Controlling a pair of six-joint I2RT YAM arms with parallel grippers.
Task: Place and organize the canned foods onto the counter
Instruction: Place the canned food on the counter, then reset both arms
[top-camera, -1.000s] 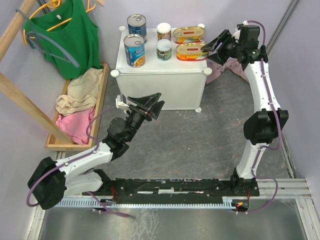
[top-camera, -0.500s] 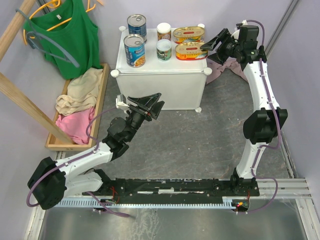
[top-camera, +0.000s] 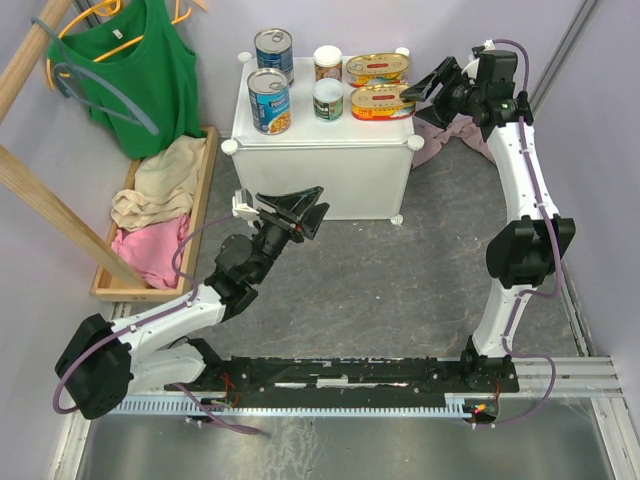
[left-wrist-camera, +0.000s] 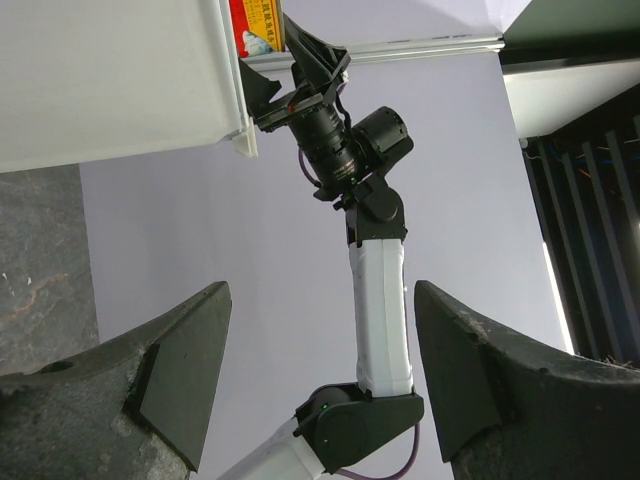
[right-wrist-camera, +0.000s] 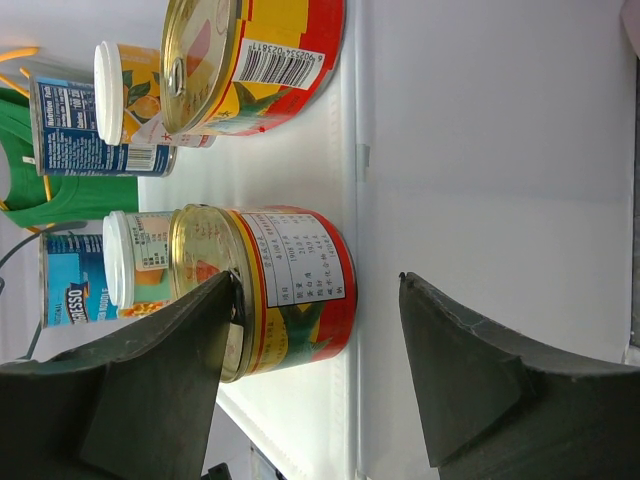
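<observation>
Grey surface (top-camera: 400, 290) carries the white counter (top-camera: 320, 175). Open, the right gripper (top-camera: 425, 85) hangs just right of the near oval tin (top-camera: 383, 102); the left gripper (top-camera: 300, 208) gapes empty, low before the counter. On the counter, tall blue-labelled cans (top-camera: 270, 100) stand left, oval tins (top-camera: 377, 69) right, small white-topped cans (top-camera: 328, 98) between.

Not much going on here: the right gripper (top-camera: 421, 92) has barely moved, edging slightly left toward the front red tin (top-camera: 383, 102) since a second ago (nearly all of that came in the first half second).
</observation>
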